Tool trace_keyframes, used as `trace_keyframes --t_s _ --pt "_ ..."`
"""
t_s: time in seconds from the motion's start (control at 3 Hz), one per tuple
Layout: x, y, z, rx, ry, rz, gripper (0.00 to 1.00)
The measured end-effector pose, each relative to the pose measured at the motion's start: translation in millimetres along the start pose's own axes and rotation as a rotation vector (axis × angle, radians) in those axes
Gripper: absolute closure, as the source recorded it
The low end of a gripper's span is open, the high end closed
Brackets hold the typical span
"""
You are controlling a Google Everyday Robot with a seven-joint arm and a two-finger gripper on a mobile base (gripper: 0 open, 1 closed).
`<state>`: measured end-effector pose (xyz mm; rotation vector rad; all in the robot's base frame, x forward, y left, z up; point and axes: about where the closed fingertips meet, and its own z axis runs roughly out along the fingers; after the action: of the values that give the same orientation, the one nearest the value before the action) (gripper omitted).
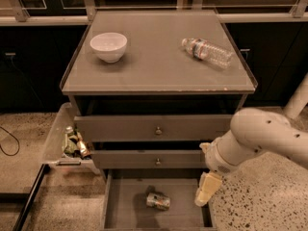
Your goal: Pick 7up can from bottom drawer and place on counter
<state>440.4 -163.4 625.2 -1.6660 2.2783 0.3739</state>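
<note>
The 7up can lies on its side in the open bottom drawer, near the drawer's middle. My gripper hangs from the white arm at the right, over the drawer's right edge, to the right of the can and apart from it. The counter is the glossy grey-beige top of the cabinet, above the two knobbed drawers.
A white bowl stands at the counter's back left. A clear plastic water bottle lies at its back right. A tray with small items sticks out at the cabinet's left side. Speckled floor lies to the right.
</note>
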Motion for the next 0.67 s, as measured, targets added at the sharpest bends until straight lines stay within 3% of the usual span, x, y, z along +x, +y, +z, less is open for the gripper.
trace_keyframes --t_s 0.33,0.67 --pt "34.7 -8.2 56.1 0.0 -0.041 0.035 0.0" --pt "62.6 -23.3 104.1 0.03 -0.096 0.0 0.0"
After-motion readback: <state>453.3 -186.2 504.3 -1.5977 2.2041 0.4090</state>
